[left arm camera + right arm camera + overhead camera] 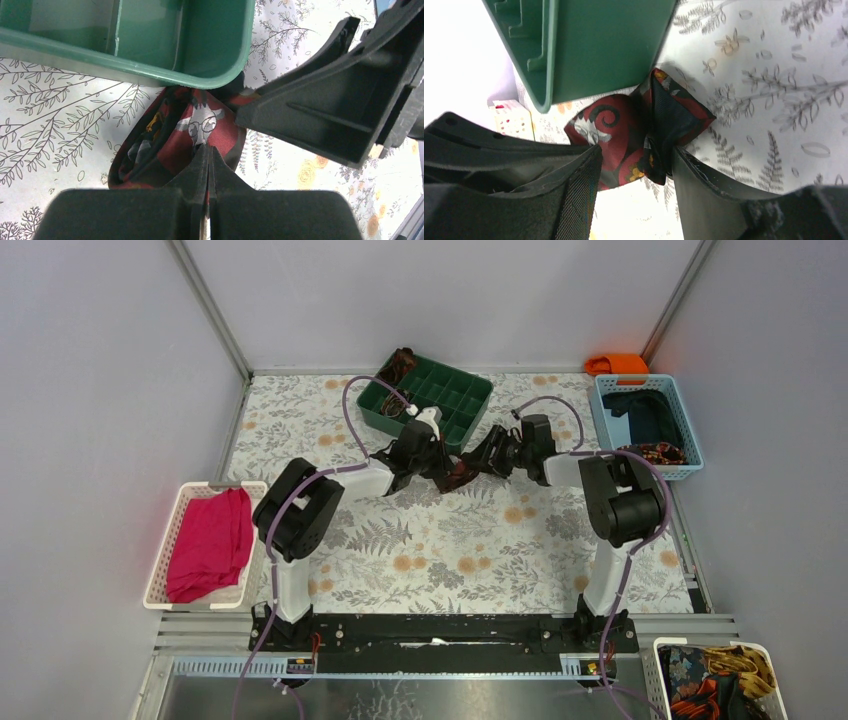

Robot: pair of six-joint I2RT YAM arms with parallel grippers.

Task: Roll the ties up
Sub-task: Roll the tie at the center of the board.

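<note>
A dark maroon tie (461,475) with red and orange patterning sits bunched into a small coil on the floral table, just in front of the green tray (445,390). Both grippers meet on it. My left gripper (207,149) is shut, pinching a fold of the tie (172,147) at its tips. My right gripper (636,167) straddles the coil (621,132), with one finger pressed against each side. The right gripper's finger (320,110) crosses the left wrist view. Another coiled tie (402,365) rests at the tray's far-left corner.
The tray's wall (609,45) stands right behind the coil. A blue basket (606,418) at the right holds navy cloth and a patterned tie (655,452). A white basket (170,540) at the left holds pink cloth. A basket (665,665) of ties sits at the near right.
</note>
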